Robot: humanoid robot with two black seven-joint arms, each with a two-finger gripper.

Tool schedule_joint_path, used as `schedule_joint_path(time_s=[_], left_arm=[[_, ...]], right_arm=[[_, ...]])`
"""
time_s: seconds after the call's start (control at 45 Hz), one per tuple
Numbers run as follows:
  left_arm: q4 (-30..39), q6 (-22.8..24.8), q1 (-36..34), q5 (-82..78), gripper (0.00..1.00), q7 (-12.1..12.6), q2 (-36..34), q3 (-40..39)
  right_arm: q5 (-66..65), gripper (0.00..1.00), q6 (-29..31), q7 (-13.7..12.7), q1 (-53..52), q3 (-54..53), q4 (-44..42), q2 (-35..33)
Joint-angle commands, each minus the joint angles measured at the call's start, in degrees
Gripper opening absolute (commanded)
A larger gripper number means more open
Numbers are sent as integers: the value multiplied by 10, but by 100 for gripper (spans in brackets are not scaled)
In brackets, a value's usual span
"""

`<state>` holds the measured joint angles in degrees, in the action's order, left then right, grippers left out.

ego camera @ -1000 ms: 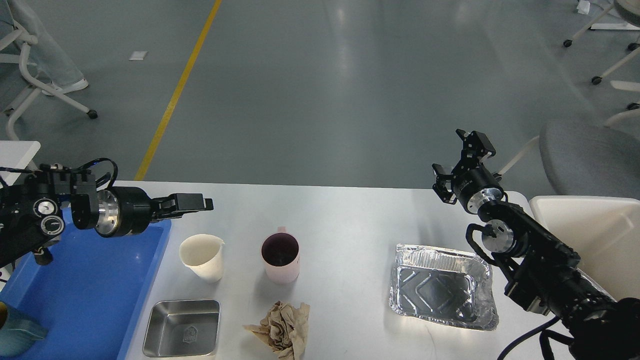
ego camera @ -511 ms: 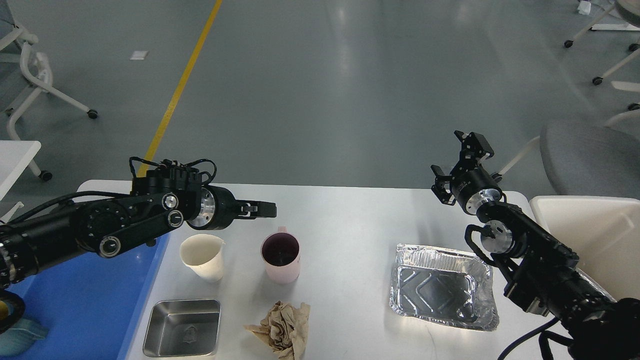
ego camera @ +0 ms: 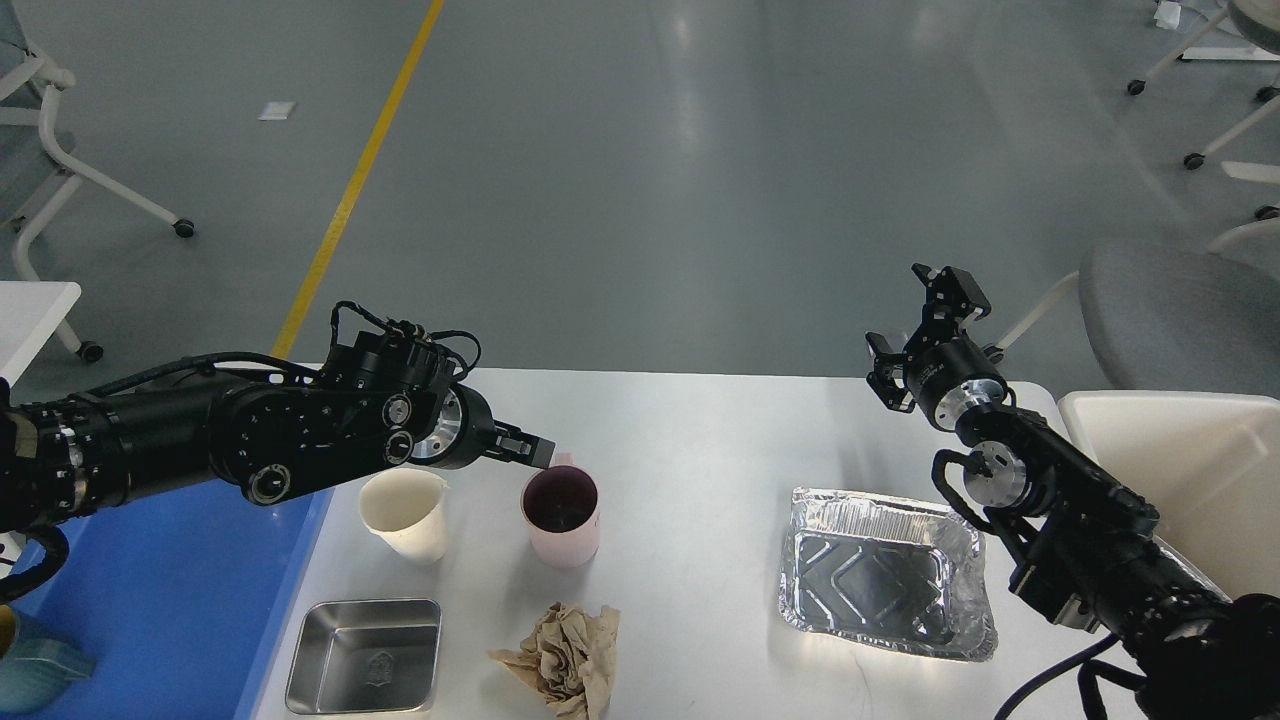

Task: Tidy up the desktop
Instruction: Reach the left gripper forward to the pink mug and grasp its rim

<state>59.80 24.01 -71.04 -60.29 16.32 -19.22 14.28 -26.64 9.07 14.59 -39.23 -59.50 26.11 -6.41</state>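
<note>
The white desktop [ego camera: 700,440] carries a pink cup [ego camera: 562,522] with a dark inside, a cream paper cup [ego camera: 405,515], a small steel tray [ego camera: 365,655], a crumpled brown paper [ego camera: 565,660] and an empty foil tray [ego camera: 885,575]. My left gripper [ego camera: 532,453] reaches in from the left, its tip just above the pink cup's far rim by the handle. Its fingers are dark and cannot be told apart. My right gripper [ego camera: 918,312] hangs open over the desktop's far right edge, holding nothing.
A blue tray [ego camera: 170,590] lies along the left side with a teal object [ego camera: 40,670] in its near corner. A cream bin [ego camera: 1180,470] stands at the right. A grey chair [ego camera: 1180,310] is behind the right arm.
My left arm has swung right from over the blue tray, bringing its gripper to the pink cup's rim. The right arm has hardly moved.
</note>
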Motion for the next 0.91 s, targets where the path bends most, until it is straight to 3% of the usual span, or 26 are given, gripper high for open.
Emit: schedule_joint_path(time_s=[0.0,0.133,0.533,0.733,0.888], left_arm=[[8,21,-12,7,80,-2,-9,11],[8,54,-17,14,80,-7,-2,21],[-2,42,-15,14,80,-5,49,66],[-5,23,-8,18,76,-2,66,73],[-21,24,-4,18,65,-1,78,73]], right_arm=[[0,100,0,0,0,0,0,1],[0,100,1,0,1,0,0,6],[-1,100,-1,0,4,0,0,10],[-1,100,-1,0,5,0,0,10],[-1,100,-1,0,5,1,0,10]])
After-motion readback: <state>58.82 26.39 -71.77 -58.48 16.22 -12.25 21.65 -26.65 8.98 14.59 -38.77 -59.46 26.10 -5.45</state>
